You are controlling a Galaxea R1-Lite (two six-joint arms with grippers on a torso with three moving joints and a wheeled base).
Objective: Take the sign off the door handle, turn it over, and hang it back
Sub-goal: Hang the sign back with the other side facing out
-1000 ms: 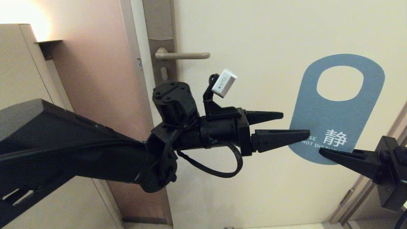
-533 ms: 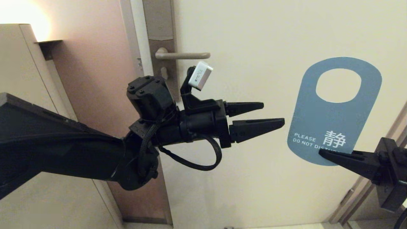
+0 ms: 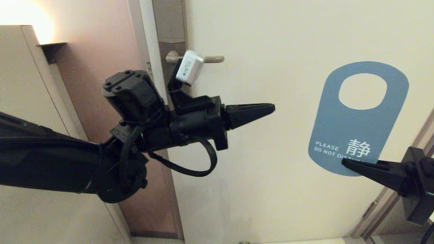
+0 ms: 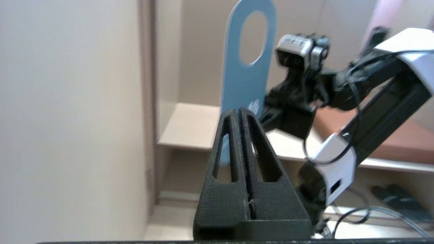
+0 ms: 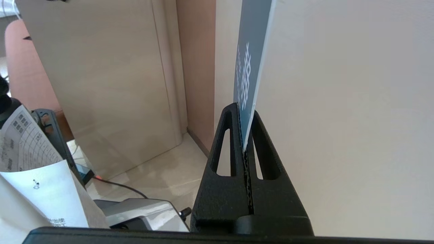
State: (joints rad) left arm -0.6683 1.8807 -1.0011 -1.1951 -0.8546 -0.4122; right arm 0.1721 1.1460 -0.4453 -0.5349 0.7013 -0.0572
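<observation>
The blue sign (image 3: pixel 359 132) reading "PLEASE DO NOT DISTURB" stands upright in the air at the right, clear of the door handle (image 3: pixel 206 59). My right gripper (image 3: pixel 344 162) is shut on its lower edge, where the card (image 5: pixel 249 78) sits pinched between the fingertips. My left gripper (image 3: pixel 273 107) is shut with nothing in it, pointing right in mid-view, well left of the sign (image 4: pixel 242 78). The beige lever is partly hidden behind the left wrist camera (image 3: pixel 189 67).
The cream door (image 3: pixel 271 186) fills the background, with its brownish plate (image 3: pixel 173 40) and frame (image 3: pixel 149 51) on the left. A pale cabinet (image 3: pixel 20 67) stands at far left. Papers (image 5: pixel 37 183) and a cable lie low by the right arm.
My left gripper let go of the sign's left edge, drew back to the left and upward, and shut empty. The right gripper kept its hold; the sign barely moved.
</observation>
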